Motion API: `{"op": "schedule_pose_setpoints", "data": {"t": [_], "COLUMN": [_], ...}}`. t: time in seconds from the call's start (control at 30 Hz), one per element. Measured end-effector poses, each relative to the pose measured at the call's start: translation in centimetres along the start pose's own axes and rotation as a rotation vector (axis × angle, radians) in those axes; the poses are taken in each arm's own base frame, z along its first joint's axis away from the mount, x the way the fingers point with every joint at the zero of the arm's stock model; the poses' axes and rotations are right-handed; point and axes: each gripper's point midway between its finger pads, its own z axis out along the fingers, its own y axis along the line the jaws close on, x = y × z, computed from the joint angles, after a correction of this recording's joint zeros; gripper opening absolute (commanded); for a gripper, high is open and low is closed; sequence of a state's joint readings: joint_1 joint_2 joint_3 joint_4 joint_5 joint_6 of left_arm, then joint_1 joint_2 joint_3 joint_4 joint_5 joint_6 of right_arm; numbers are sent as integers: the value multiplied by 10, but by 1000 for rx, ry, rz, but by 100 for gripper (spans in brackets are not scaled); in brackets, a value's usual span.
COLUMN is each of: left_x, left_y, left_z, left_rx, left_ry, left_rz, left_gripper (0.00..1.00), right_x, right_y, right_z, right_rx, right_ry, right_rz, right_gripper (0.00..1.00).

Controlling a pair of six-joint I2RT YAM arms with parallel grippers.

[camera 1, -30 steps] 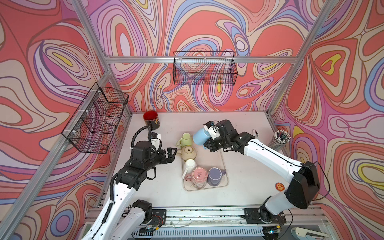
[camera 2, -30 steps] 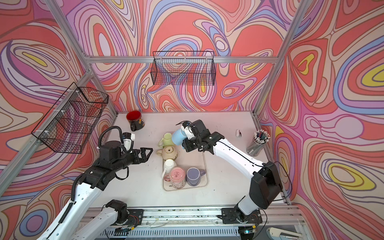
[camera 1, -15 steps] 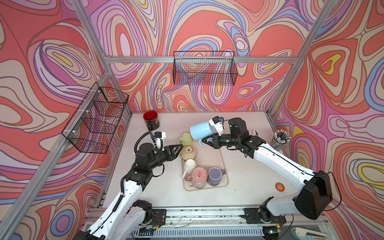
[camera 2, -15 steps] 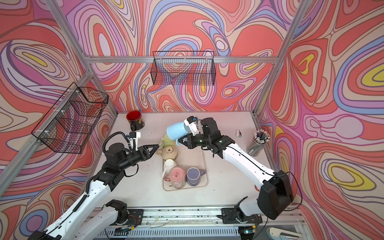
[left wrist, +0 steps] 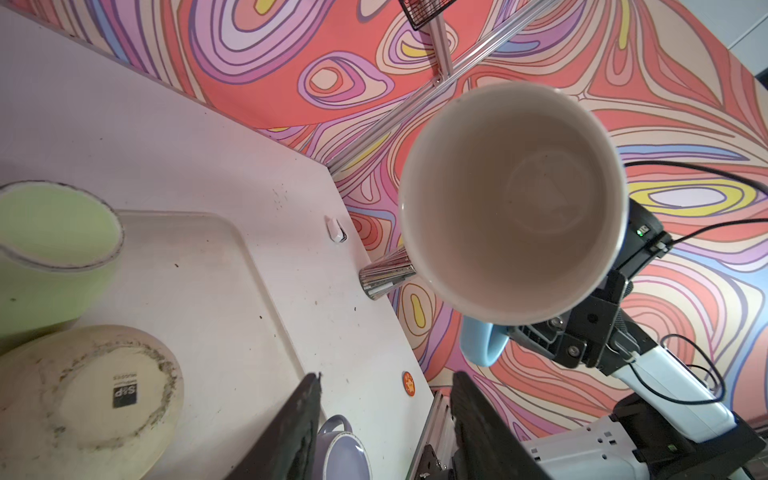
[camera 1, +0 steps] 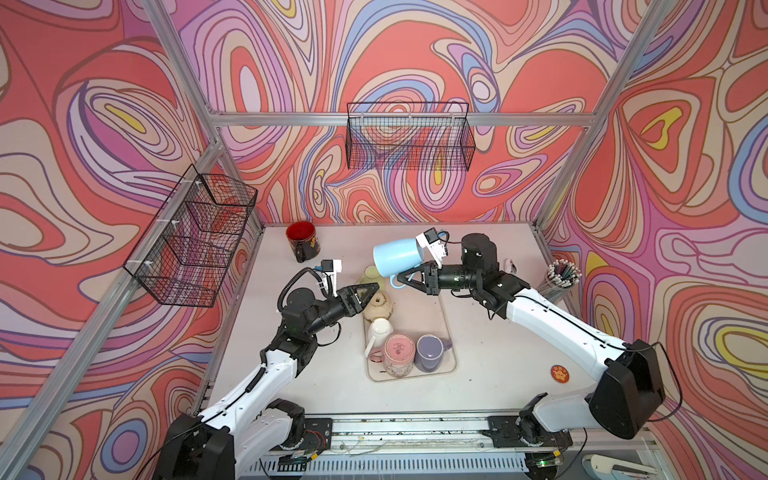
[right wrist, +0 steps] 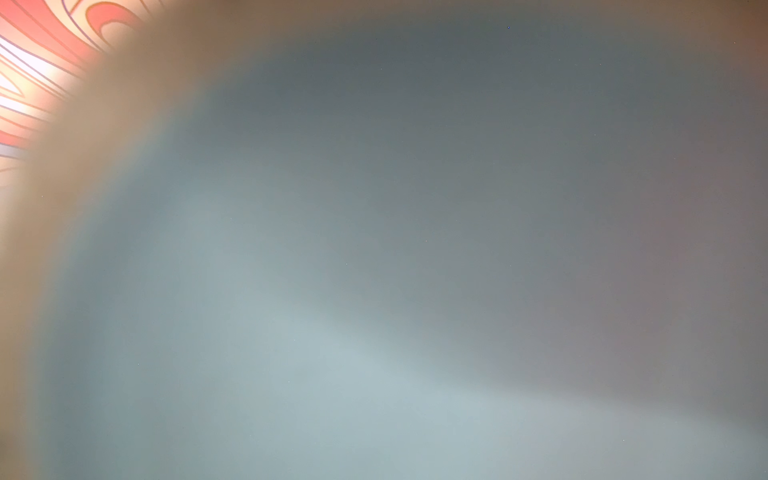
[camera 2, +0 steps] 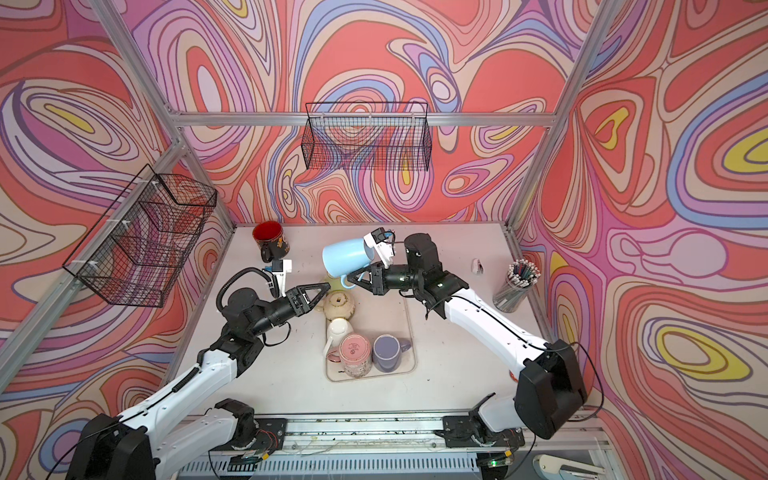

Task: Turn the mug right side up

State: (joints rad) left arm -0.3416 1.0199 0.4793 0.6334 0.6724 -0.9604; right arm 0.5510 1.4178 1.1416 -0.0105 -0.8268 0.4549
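Above the far end of the tray [camera 1: 428,316], the light blue mug [camera 1: 397,257] hung in the air, tilted with its mouth turned down toward the left gripper [camera 1: 368,291]. The right gripper [camera 1: 401,276] was clenched on its handle. The mug's wall sat so near the right wrist camera that it filled that view as a blur. The left gripper hovered over an upturned cream cup [camera 1: 378,305], jaws parted and empty, just short of the mug. A green mug [camera 1: 372,274] stood below and between the two grippers. Well apart were a red mug [camera 1: 301,241] at the table's far left, a small white object [camera 1: 510,264], an orange disc [camera 1: 560,372] and two wire baskets [camera 1: 409,137] on the walls.

A second earlier the blue mug had been low beside the green one; it had since been lifted and swung out. The left gripper had advanced toward the tray and narrowed its jaws.

The tray held the cream cup, a white mug [camera 1: 380,330], a pink mug [camera 1: 399,353] and a lavender mug [camera 1: 430,353], with the green mug at its far left corner. A shiny holder [camera 1: 559,278] at the right edge held pens.
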Motion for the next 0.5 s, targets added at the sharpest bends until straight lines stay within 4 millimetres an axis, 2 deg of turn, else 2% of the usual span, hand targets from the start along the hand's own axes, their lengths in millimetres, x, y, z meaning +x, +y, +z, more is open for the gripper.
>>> {"op": "schedule_pose_setpoints", "data": {"t": [0.27,0.5], "left_x": [2,3], "left_y": [-28,-53], "left_z": [9,18], "left_rx": [102,188], "left_ry": [10,22], "left_rz": [43,82], "left_gripper": [52,47], "right_x": [-5,-2], "right_y": [10,15], "right_z": [1,2], "right_rx": [-59,-99], "right_ry": [-10,4], "right_rz": [-12,-9], "right_gripper": [0,0]}}
